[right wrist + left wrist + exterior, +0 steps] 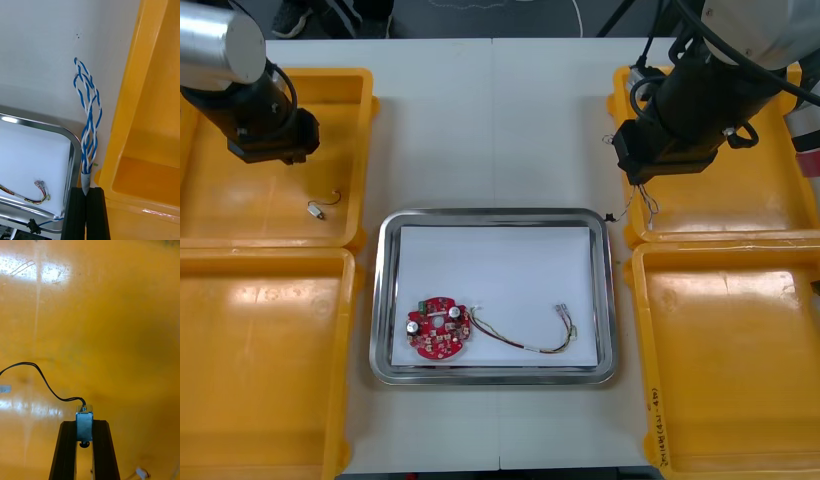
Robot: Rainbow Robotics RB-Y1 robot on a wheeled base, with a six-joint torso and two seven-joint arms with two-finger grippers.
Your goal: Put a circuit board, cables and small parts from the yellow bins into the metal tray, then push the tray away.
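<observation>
Right gripper (86, 189) pinches the twisted blue and white cable (88, 112) just off the metal tray's (608, 300) far right corner. Best carried inward, low, before release. Left gripper (84, 423) clamps a small metal part (84, 427) over the far left yellow bin (362, 150).

light table (480, 130) | seam down its middle | dark floor (440, 20) beyond

Your worktop (490, 130) was light, with a seam running down its middle from the far edge to the near one. Five items lay directly on it.
Left side: far-left yellow bin (240, 215) and near-left yellow bin (260, 360), touching.
Right side: far-right yellow bin (740, 200) and near-right yellow bin (730, 350), touching.
Between the near bins you had the metal tray (495, 213), just beside each; bare worktop lay beyond it.
</observation>
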